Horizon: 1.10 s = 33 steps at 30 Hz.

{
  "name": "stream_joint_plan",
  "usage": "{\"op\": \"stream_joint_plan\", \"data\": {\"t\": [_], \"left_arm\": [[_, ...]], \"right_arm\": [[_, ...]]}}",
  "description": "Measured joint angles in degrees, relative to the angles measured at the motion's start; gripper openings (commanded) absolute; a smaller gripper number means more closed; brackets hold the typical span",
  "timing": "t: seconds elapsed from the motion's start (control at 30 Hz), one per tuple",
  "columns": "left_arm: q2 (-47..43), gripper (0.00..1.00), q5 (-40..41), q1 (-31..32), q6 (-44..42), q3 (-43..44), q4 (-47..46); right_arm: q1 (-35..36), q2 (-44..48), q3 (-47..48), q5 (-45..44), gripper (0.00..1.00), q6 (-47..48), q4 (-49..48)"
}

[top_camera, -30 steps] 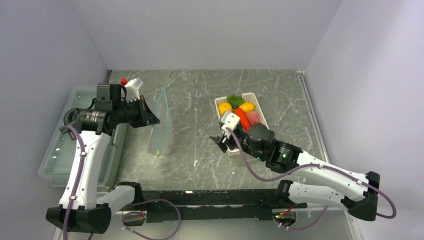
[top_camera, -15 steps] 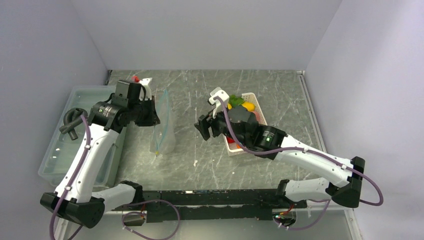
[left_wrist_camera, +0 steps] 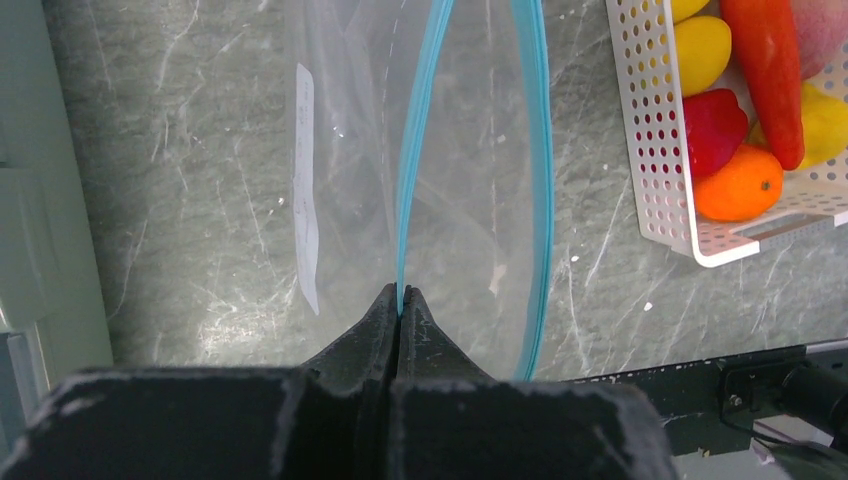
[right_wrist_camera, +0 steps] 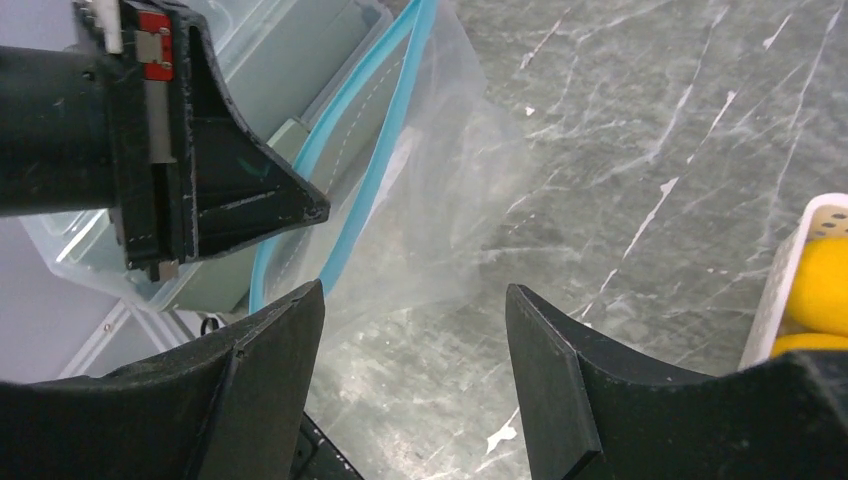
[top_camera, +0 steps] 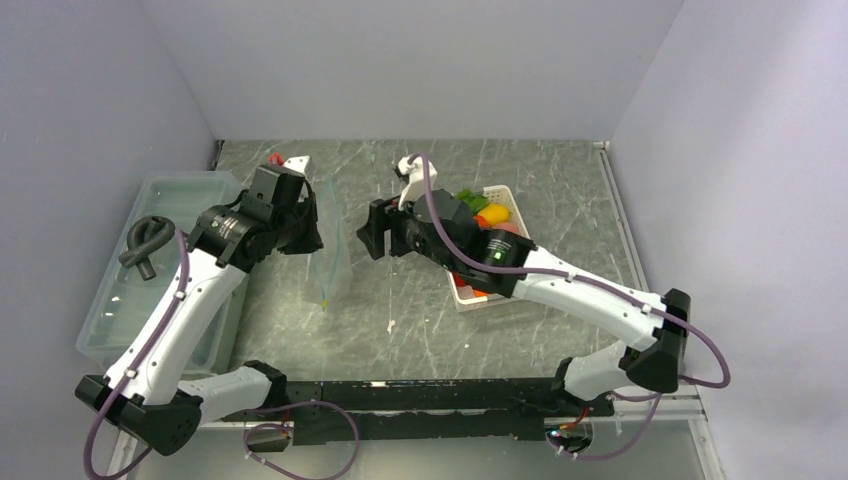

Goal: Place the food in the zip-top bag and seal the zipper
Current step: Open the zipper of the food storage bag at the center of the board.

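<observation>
- The left arm is rising from its base at the lower left of the top view and bending at the elbow, with its wrist pointing toward the frame centre.
- The left gripper [top_camera: 306, 226] [left_wrist_camera: 400, 296] is pinching with its black fingers pressed fully together on the thin teal-blue zipper strip [left_wrist_camera: 415, 150].
- The clear floppy plastic zip-top bag [top_camera: 330, 258] [left_wrist_camera: 470, 210] [right_wrist_camera: 445, 215] is hanging from that pinch point, left of centre in the top view, with its lower end resting on the grey marbled table [top_camera: 420, 310].
- In the left wrist view, the two sides of the strip are bowing apart, so the bag mouth is standing open.
- The right arm is stretching from its base at the lower right of the top view diagonally up and to the left, with its wrist pointing at the bag.
- The right gripper [top_camera: 377, 232] [right_wrist_camera: 415, 300] is holding its fingers spread wide and is carrying nothing; it is hovering just beside the open bag mouth.
- The small toy fruits and vegetables [top_camera: 482, 206] [left_wrist_camera: 740, 110] are lying in the white perforated rectangular basket [top_camera: 505, 192] [left_wrist_camera: 650, 150], right of centre in the top view, apart from the bag.
- The large translucent plastic bin [top_camera: 115, 300] is sitting at the left edge of the top view, beside the left arm.
</observation>
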<state>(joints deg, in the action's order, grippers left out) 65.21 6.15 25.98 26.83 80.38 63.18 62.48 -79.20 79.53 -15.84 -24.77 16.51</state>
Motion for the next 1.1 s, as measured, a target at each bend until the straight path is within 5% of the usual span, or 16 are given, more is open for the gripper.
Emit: {"op": "stream_joint_plan", "data": {"t": [0.77,1.1], "left_arm": [[0.31,0.00,5.99,5.99,3.85,0.70,-2.47],[0.70,0.00,9.70,7.28,3.82,2.29,-1.60]], "right_arm": [[0.00,-18.23,14.60,-2.58,0.61,-4.42,4.02],[0.00,-21.94,15.08,-7.43,0.19,-3.93,6.14]]}}
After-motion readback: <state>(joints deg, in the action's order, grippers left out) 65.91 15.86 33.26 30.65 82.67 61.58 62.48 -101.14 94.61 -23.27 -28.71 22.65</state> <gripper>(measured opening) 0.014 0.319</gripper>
